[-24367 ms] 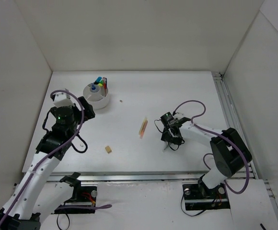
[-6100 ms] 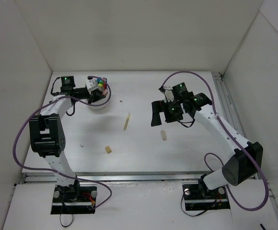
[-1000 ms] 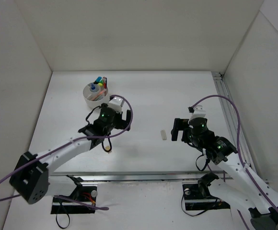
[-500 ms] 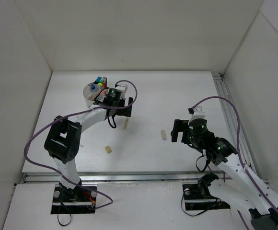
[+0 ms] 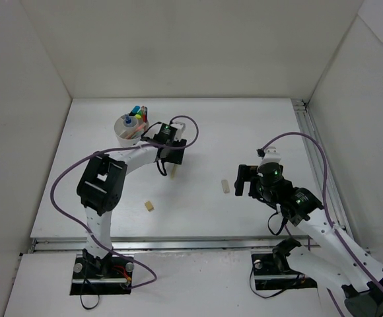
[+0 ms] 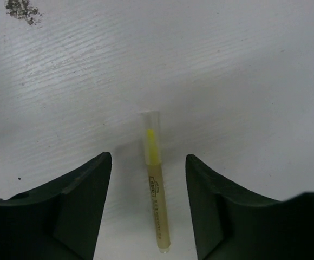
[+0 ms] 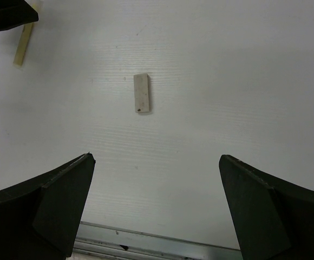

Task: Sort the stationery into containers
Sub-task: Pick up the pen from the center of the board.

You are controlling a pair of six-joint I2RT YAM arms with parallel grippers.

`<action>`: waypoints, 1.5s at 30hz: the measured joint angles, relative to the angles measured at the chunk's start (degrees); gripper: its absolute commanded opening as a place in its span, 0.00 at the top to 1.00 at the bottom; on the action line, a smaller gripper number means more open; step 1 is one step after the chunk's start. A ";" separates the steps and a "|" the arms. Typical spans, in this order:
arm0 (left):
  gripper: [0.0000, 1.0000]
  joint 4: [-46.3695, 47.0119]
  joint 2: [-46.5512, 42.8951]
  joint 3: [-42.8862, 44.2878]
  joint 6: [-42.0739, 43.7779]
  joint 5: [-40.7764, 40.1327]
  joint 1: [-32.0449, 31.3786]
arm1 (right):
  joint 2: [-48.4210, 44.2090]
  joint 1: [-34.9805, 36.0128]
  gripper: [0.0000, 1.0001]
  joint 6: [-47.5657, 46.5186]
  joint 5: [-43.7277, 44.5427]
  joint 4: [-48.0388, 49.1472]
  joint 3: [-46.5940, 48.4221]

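Note:
A cream stick (image 6: 157, 200) with a yellow tip lies on the table between the fingers of my left gripper (image 6: 148, 158). The jaws are open, with a gap on each side of the stick. From above, the left gripper (image 5: 173, 162) hangs over the stick (image 5: 173, 172), just right of the white divided bowl (image 5: 123, 135), which holds several coloured pens and highlighters. A beige eraser (image 7: 142, 93) lies flat ahead of my right gripper (image 7: 156, 157), whose jaws are wide open and hold nothing. In the top view this eraser (image 5: 225, 186) sits just left of the right gripper (image 5: 241, 180).
A second beige eraser (image 5: 150, 207) lies near the front left of the table. A metal rail (image 7: 146, 246) runs along the near table edge under the right gripper. White walls enclose the table on three sides.
My left arm has swung right from beside the bowl to sit over the cream stick, and its jaws have narrowed around it. The right arm has risen and turned, and its jaws have opened wide.

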 measured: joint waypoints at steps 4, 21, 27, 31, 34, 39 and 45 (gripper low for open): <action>0.68 -0.76 2.01 1.62 0.42 -0.35 -0.31 | -0.26 0.00 0.02 0.24 0.31 0.04 -0.15; 1.00 -2.67 2.95 2.75 4.28 -0.55 -0.68 | -1.99 -0.31 0.02 1.07 0.79 0.00 -0.63; 1.00 3.08 -7.89 -5.97 8.87 7.41 0.94 | -2.82 -0.31 0.02 1.22 1.62 -0.02 -0.63; 1.00 13.11 -20.06 -13.49 10.99 16.68 5.86 | -4.63 -0.33 0.02 1.27 3.28 -0.02 -0.63; 1.00 21.33 -27.06 -18.27 11.85 22.12 10.64 | -5.05 -0.33 0.02 1.14 4.13 0.00 -0.61; 1.00 36.22 -31.41 -24.59 10.21 31.69 19.65 | -5.16 -0.33 0.02 0.96 4.70 1.55 -0.63; 1.00 59.84 -28.76 -32.39 2.12 40.15 29.20 | -6.36 -0.33 0.02 -0.46 4.66 10.38 -2.27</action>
